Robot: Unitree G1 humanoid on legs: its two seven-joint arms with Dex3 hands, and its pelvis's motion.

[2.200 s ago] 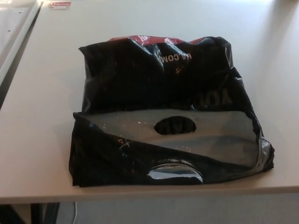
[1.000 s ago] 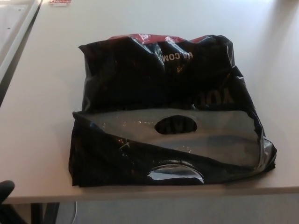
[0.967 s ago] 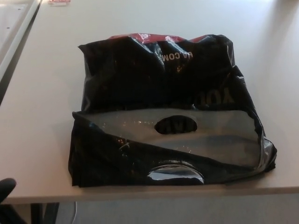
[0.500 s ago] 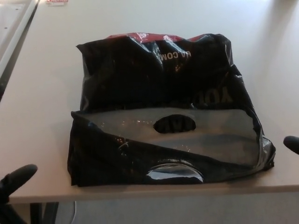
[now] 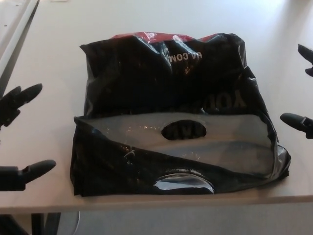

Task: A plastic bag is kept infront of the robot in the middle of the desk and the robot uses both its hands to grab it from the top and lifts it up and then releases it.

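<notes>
A black plastic bag (image 5: 166, 88) with white lettering and a red strip along its far edge lies flat in the middle of the desk (image 5: 58, 63). Its top, with an oval handle cut-out (image 5: 184, 129), faces the near edge. My left hand (image 5: 17, 137) shows at the picture's left edge, fingers spread apart, a little to the left of the bag and not touching it. At the right edge my right hand (image 5: 302, 88) shows only as black fingertips (image 5: 293, 120), spread apart, just beside the bag's right side.
The desk's near edge (image 5: 156, 205) runs just below the bag's bottom corners. A second light table (image 5: 12, 19) stands at the far left, with a dark gap between it and the desk.
Both hands have come up into view from below, one on each side of the bag. The bag lies as before; the view has shifted slightly.
</notes>
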